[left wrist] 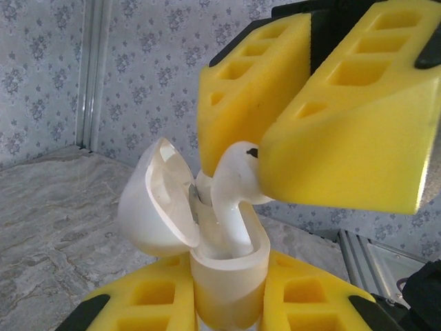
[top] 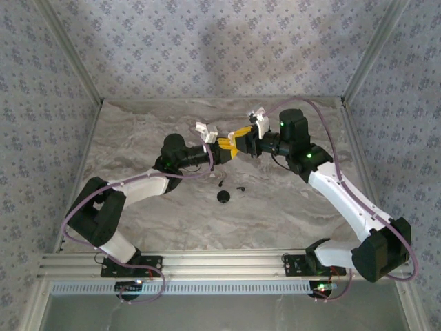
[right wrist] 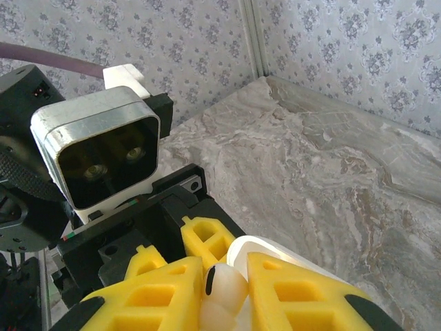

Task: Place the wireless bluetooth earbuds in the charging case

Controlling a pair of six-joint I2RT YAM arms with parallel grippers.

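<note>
Near, on table [top: 289, 214], top view: 1 round black piece [top: 224, 196], 2 tiny black bits [top: 240, 187] just behind; I cannot tell what they are. Further, both grippers meet above table middle. Left gripper [left wrist: 227, 307] clamped on white charging case [left wrist: 231, 276], upright, lid [left wrist: 155, 203] flipped open. Right gripper [left wrist: 242, 155] pinches 1 white earbud [left wrist: 231, 186], stem down inside case opening.
</note>
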